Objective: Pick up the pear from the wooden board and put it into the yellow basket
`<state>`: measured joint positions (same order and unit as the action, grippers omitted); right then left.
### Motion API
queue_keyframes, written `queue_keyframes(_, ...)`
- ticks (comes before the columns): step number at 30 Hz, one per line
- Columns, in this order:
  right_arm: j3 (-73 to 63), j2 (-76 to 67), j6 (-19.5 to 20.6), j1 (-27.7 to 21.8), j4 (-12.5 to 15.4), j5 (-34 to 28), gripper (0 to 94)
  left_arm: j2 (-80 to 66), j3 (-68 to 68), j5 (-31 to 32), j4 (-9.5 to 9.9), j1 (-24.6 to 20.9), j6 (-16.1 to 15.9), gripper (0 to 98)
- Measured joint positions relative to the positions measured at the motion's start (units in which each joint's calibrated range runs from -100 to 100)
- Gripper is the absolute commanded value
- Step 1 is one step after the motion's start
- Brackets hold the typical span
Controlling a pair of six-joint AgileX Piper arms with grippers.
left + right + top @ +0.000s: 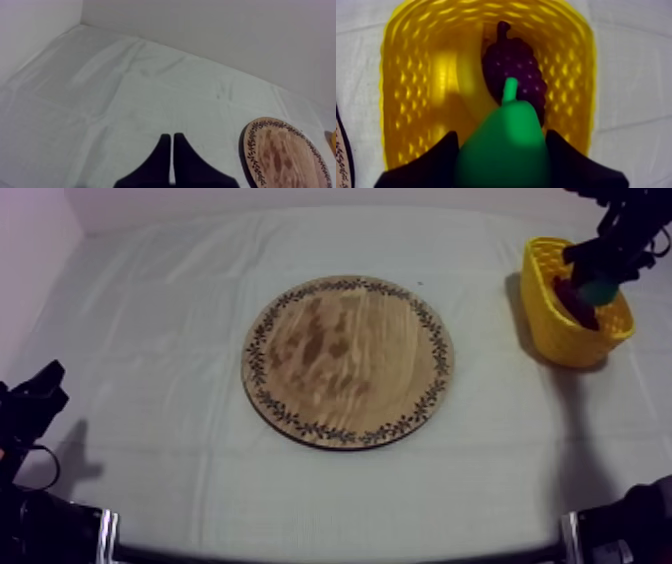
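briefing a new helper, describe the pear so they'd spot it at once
Find the yellow basket right of the board. Over it hangs the right pincer, shut on the pear. It is bright green with a stub stalk, unlike the dark purple grapes lying in the basket.

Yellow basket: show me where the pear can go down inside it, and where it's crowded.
The grapes fill the middle of the yellow basket. The widest free floor lies between them and the wall toward the wooden board, though a pale yellow shape there may be another fruit. The right gripper holds the pear over the basket.
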<state>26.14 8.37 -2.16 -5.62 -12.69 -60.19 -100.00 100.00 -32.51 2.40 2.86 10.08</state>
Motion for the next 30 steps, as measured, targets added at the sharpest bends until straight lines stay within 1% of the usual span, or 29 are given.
queue_keyframes(3,0.34,1.51,-1.62,-0.37,1.11,1.21,57.8,0.00,0.00,0.00,0.00,0.00,0.00,0.1)
queue_keyframes(5,0.65,2.01,-2.13,-0.46,1.29,2.50,61.8,0.00,0.00,0.00,0.00,0.00,0.00,0.1)
queue_keyframes(8,1.33,2.09,-2.16,-0.65,2.07,3.96,64.8,0.00,0.00,0.00,0.00,0.00,0.00,0.1)
queue_keyframes(10,1.93,1.74,-2.51,-0.80,2.60,6.34,65.3,0.00,0.00,0.00,0.00,0.00,0.00,0.1)
queue_keyframes(14,2.58,-0.54,-3.17,-1.15,2.73,8.46,63.2,0.00,0.00,0.00,0.00,0.00,0.00,0.1)
queue_keyframes(21,5.28,-9.65,-6.35,-1.78,3.20,11.63,56.5,0.00,0.00,0.00,0.00,0.00,0.00,0.1)
queue_keyframes(30,18.19,-28.88,-10.66,-0.25,3.77,19.70,51.0,0.00,0.00,0.00,0.00,0.00,0.00,0.1)
